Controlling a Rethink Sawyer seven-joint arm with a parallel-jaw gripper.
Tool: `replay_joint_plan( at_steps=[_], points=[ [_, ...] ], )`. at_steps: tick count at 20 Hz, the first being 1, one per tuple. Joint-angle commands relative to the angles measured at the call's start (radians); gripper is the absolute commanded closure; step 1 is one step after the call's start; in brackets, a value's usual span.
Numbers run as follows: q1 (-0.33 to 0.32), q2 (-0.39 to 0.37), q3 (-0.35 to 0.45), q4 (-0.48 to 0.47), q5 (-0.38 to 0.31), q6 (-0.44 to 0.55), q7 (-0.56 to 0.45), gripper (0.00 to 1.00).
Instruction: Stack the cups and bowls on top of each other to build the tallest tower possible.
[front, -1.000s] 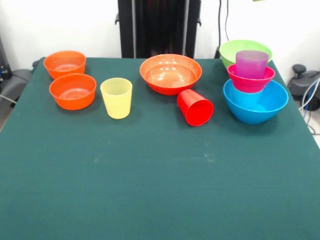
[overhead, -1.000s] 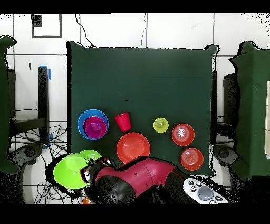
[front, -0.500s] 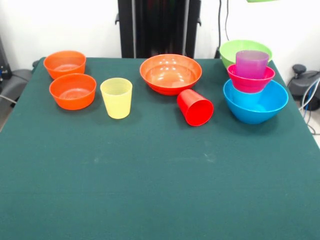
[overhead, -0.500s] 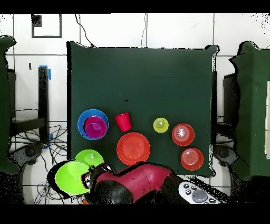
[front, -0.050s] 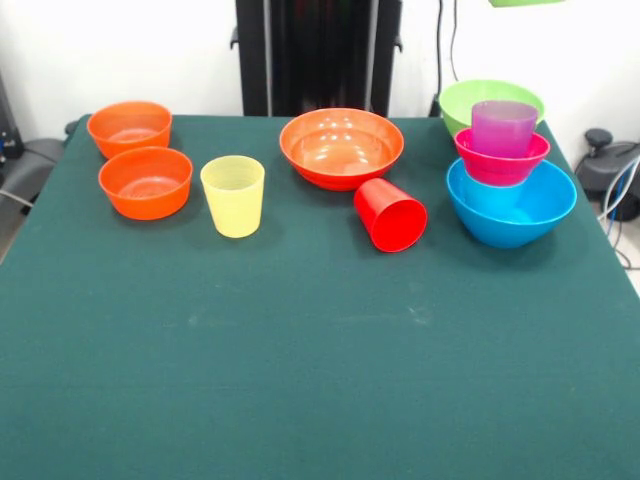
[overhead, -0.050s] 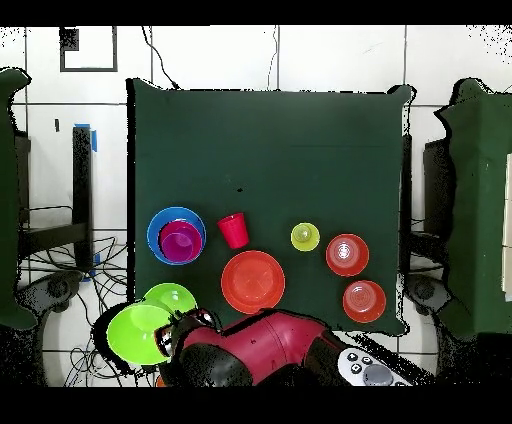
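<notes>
Green table (front, -0.050s: 300, 380); lime bowl (overhead, -0.050s: 135, 333) at arm's end, jaws hidden.

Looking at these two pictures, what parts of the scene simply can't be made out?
- Gripper: overhead view, buried under the red arm and the lime green bowl it carries; open or shut can't be told.
- That carried bowl: front view, only a sliver at the top edge.
- Second lime green bowl: front view, partly behind the purple cup.

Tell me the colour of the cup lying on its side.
Red. The tipped cup shows best in the front view, its open mouth facing the camera.
</notes>
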Motion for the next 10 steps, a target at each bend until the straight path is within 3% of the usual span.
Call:
replay_joint_plan(
  at_steps=[1,10],
  points=[
    [0.021,0.012,-0.027,-0.014,-0.008,0.005,0.135,1.0],
    [0.06,0.071,-0.187,-0.117,-0.055,0.06,0.06,1.0]
  ],
)
